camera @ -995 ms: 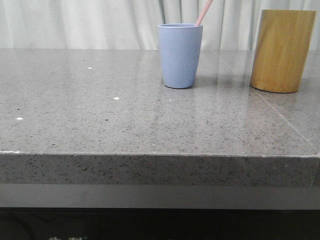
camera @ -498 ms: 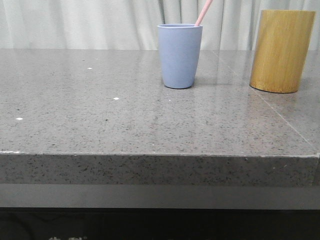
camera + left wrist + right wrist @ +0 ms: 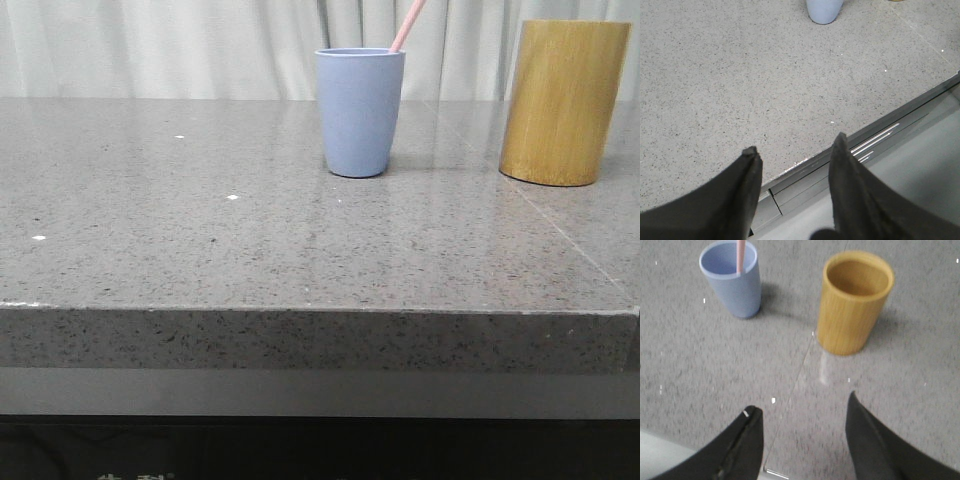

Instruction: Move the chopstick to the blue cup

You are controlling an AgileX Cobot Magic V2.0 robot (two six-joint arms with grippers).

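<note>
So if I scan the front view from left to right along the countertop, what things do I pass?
Bare grey countertop → the blue cup, with a pink chopstick leaning out of its right side → the bamboo holder. No gripper shows in this view.
</note>
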